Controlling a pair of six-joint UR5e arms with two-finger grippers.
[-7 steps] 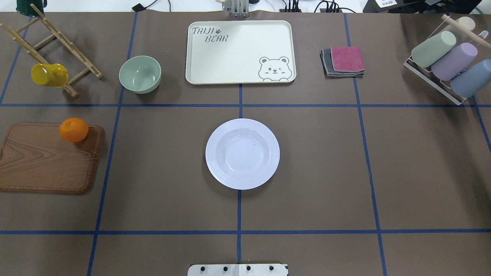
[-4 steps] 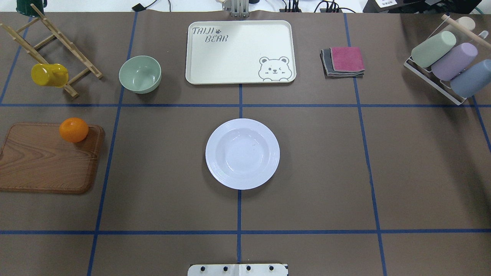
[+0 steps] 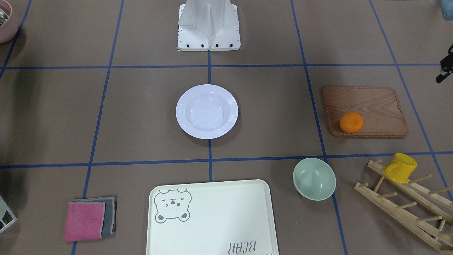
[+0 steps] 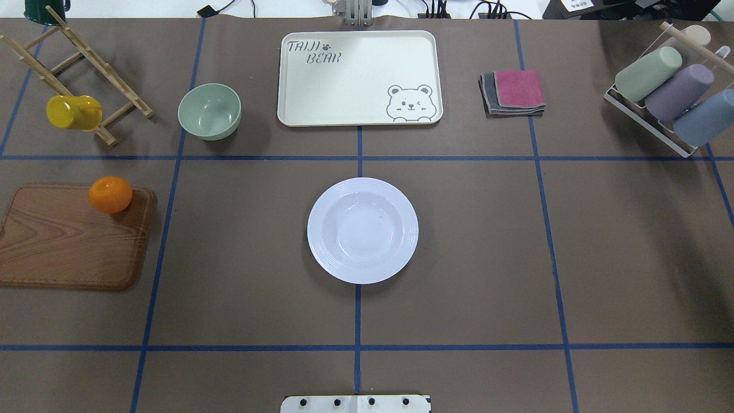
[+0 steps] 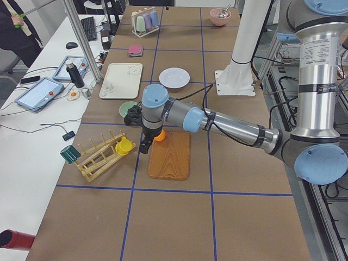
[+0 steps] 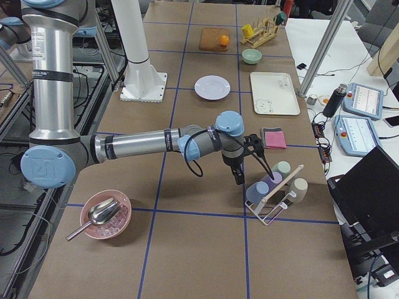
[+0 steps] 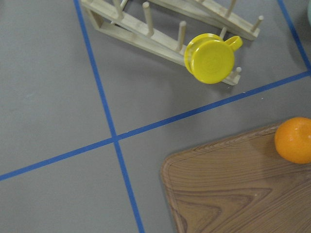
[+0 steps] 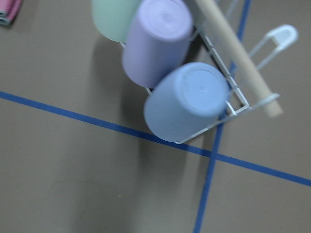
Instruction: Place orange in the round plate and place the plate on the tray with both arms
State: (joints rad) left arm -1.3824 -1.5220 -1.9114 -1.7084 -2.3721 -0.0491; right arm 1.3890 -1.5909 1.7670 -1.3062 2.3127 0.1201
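Orange (image 4: 110, 194) lies on the wooden board (image 4: 63, 241), well apart from the empty round plate (image 4: 362, 230). The tray (image 4: 355, 74) beyond the plate holds nothing, so every step appears to remain. Whether the left gripper (image 5: 144, 145) and right gripper (image 6: 239, 178) are open cannot be told.

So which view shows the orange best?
Overhead exterior: the orange shows whole, unblocked. Front-facing is similar; left wrist crops it; in exterior left the left arm hides part; exterior right shows it tiny; right wrist misses it.

A green bowl (image 4: 209, 110) sat beside a wooden rack (image 4: 109, 72) holding a yellow cup (image 4: 73, 112), a board (image 4: 63, 241) lay nearer, and folded cloths (image 4: 514, 92) lay near a wire rack (image 4: 648, 125) of tumblers (image 4: 679, 90).
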